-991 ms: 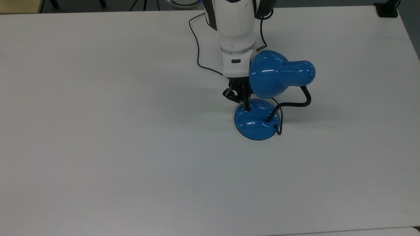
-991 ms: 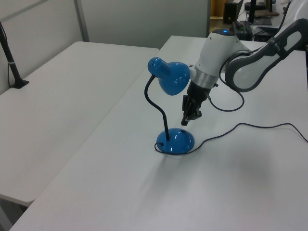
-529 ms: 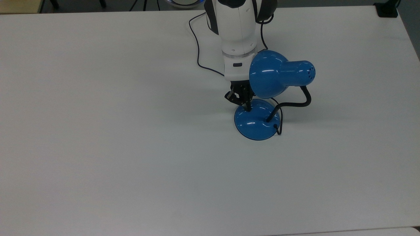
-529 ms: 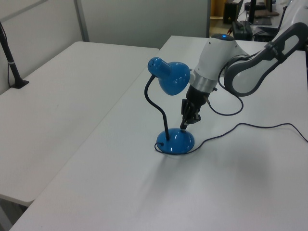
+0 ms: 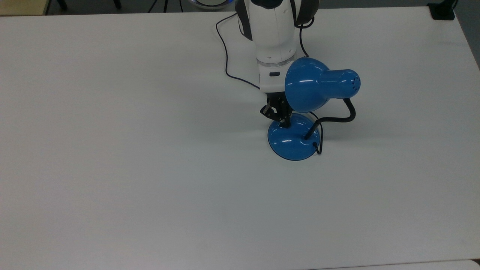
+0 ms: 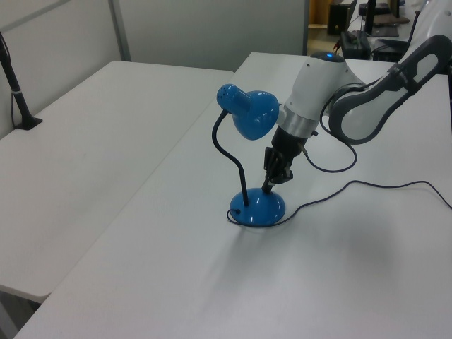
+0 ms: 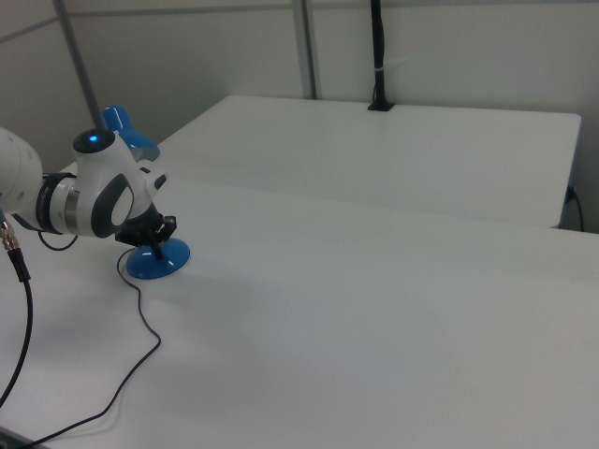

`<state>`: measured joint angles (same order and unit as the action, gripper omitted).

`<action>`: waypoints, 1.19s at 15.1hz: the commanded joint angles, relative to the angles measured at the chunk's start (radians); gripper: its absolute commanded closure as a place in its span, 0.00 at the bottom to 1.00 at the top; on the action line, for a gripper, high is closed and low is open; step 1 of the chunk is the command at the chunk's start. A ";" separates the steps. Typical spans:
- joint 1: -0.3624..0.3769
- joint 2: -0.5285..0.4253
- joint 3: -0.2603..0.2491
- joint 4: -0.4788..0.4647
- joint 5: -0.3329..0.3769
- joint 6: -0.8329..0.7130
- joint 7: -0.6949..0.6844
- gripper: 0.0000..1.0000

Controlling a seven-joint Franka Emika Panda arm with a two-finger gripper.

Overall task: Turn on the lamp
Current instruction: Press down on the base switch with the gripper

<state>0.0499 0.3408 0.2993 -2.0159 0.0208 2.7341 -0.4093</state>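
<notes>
Out on the broad white table, right of centre in the top view: glossy blue desk lamp, upright. Round domed blue base flat on the tabletop, black bendy gooseneck rising from its right side in the top view, curling out right and back up into the bell-shaped blue shade. Shade hanging over the far edge of the base, mouth facing the top view's left. No glow seen from the shade.

And there, the white robot arm, reaching in from the far side, tucked right beside the shade on the top view's left. Black two-finger gripper pointing down, fingers pinched together into one narrow tip, nothing held between them. Tip planted on the far-left part of the dome in the top view, touching it.

From the left view, same story: gripper angled down under the shade, tip meeting the top of the base. Thin dark cord snaking off the base toward the left view's right.

From the right view, arm hunched over the base, gripper low against it, cord trailing toward the near edge.

Second white table alongside on the left view's left, black post clamped at its edge.
</notes>
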 commanded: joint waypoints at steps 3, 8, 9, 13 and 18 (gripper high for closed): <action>-0.039 0.024 0.043 0.006 0.019 0.030 -0.037 1.00; -0.039 0.047 0.043 0.009 0.014 0.058 -0.037 1.00; -0.039 0.053 0.044 0.009 0.014 0.068 -0.046 1.00; -0.076 0.046 0.080 0.008 0.019 0.073 -0.055 1.00; -0.108 -0.049 0.078 -0.003 0.024 -0.086 -0.003 1.00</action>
<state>-0.0244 0.3585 0.3654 -2.0112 0.0209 2.7686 -0.4256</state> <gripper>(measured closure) 0.991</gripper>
